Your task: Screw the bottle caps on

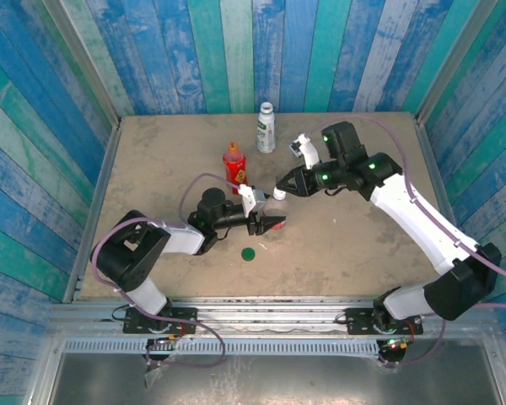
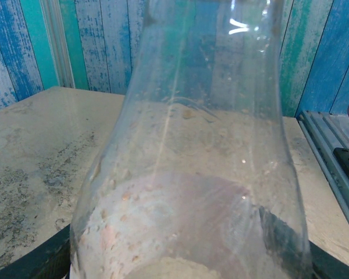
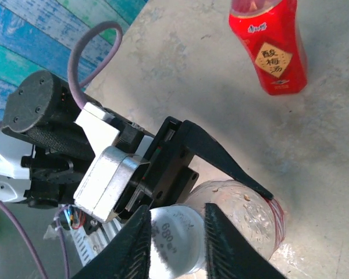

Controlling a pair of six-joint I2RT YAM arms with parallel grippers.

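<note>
At the middle of the tabletop (image 1: 152, 169), a sandy, mottled surface, the clear bottle (image 3: 244, 212) serves as the reference point.

1. Clear bottle: transparent, smooth plastic with a flared shoulder (image 2: 186, 174) and a red label band. The left gripper (image 1: 270, 223) is clamped on its body, with one black tapered finger (image 3: 221, 160) laid across the wall.
2. White cap (image 3: 173, 247): round and glossy, with grey printed digits on its top face. It sits at the mouth end of the clear bottle, pinched between the two ribbed black fingers (image 3: 138, 244) of the right gripper (image 3: 177, 218).
3. Dark green cap (image 1: 248, 253): a flat disc lying loose on the table, on the near side of the clear bottle.
4. Red bottle (image 3: 273, 52): upright beyond the clear bottle, with a glossy label and an orange top.
5. White-labelled bottle (image 1: 266, 128): upright, farther beyond the clear bottle than the red bottle.

Count: three bottles; two caps off the bottles' necks or being fitted.
</note>
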